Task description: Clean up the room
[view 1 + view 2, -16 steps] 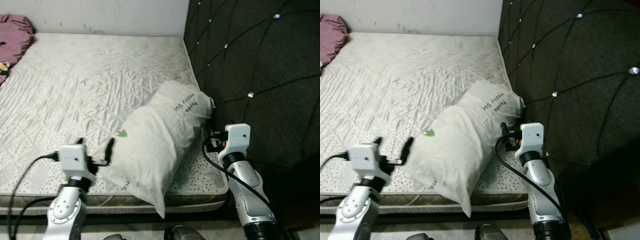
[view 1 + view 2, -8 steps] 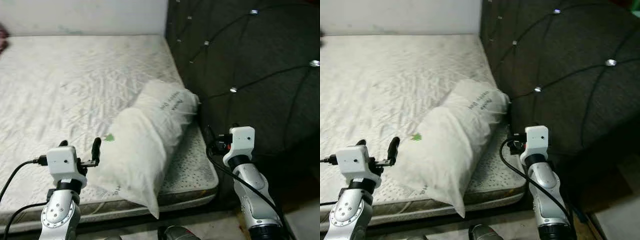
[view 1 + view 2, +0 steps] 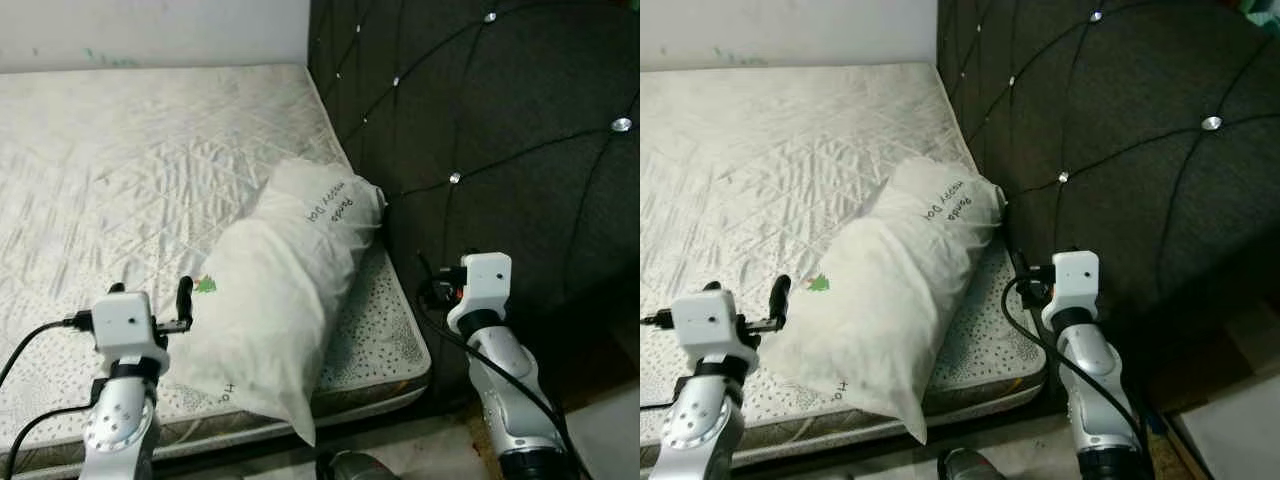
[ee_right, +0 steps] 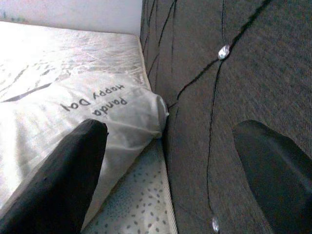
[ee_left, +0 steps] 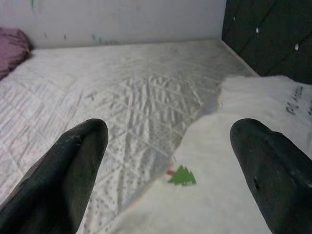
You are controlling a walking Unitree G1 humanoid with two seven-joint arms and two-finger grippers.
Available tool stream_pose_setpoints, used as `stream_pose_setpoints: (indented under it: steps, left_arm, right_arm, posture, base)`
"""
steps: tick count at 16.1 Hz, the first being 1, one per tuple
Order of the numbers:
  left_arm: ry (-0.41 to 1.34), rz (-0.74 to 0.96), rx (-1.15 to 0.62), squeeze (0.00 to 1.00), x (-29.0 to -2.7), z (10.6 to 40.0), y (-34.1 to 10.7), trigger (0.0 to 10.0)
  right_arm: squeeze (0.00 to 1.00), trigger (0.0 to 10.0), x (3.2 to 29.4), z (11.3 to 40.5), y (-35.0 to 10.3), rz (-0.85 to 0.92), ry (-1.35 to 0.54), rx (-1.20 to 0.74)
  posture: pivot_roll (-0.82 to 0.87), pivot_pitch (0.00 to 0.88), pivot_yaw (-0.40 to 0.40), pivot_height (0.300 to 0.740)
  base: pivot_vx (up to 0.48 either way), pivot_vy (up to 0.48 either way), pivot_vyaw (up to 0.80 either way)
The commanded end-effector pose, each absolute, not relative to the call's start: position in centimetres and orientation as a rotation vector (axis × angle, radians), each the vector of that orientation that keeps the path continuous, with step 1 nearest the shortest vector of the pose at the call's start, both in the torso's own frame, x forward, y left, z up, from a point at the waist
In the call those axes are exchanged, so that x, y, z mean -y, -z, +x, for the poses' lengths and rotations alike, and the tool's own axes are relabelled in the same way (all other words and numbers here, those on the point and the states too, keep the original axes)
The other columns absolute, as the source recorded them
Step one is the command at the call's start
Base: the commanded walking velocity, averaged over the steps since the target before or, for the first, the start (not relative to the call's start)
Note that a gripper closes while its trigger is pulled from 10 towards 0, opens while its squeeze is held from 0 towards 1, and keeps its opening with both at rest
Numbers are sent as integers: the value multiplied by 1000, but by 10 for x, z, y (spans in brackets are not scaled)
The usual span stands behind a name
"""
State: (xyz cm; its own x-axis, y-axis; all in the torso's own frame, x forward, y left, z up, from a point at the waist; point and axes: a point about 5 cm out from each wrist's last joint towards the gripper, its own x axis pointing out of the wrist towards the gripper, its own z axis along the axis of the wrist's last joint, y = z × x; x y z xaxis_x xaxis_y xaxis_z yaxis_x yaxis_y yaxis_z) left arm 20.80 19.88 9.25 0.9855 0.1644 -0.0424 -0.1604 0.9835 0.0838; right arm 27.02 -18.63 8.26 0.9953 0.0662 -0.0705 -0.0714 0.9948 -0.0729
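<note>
While the bare quilted mattress (image 3: 150, 160) is filling the upper left and centre of the head views, the left gripper (image 3: 150, 300) is hovering at the lower left of the frame, just above the mattress near its front edge. Its two black fingers (image 5: 73, 161) are standing wide apart with nothing between them, one of them right beside the near end of the pillow (image 3: 285, 295), though I cannot tell if it is touching. In the far upper left corner of the left wrist view, a pink cloth (image 5: 12, 46) is lying at the distant end of the mattress by the pale wall (image 3: 150, 30).

Moving toward the centre, the white pillow is lying diagonally on the mattress, its lower corner hanging over the front edge and its upper end pressing against the dark tufted headboard (image 3: 500, 130). A small green tree print (image 5: 183, 176) is showing on its near side, and dark lettering (image 4: 95, 100) is running across its far end.

Further right, the right gripper (image 3: 428, 280) is hanging at the lower right of the frame, off the mattress corner and in front of the headboard, apart from the pillow. Its fingers (image 4: 68, 170) are also spread wide, holding nothing, pointing toward the pillow's lettered end and the headboard's studded seams.
</note>
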Motion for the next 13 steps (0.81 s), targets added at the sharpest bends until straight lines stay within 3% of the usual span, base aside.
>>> stream_pose_setpoints:
  steps: [1, 7, 13]
  left_arm:
    - [-183, 94, -46, 0, -201, 205, -95, 10000]
    - [-224, 100, -77, 0, -204, 184, -91, 10000]
    - [-216, 100, -76, 0, -202, 185, -93, 10000]
  right_arm:
    - [0, 10000, 186, 270, -88, -74, -82, -54]
    - [0, 10000, 188, 250, -80, -68, -216, -116]
    - [0, 10000, 190, 254, -80, -81, -230, -124]
  posture:
    - [-12, 62, -19, 740]
    - [-3, 70, -20, 740]
    - [-4, 71, -21, 740]
  base:
    - [0, 0, 0]
    - [0, 0, 0]
    - [0, 0, 0]
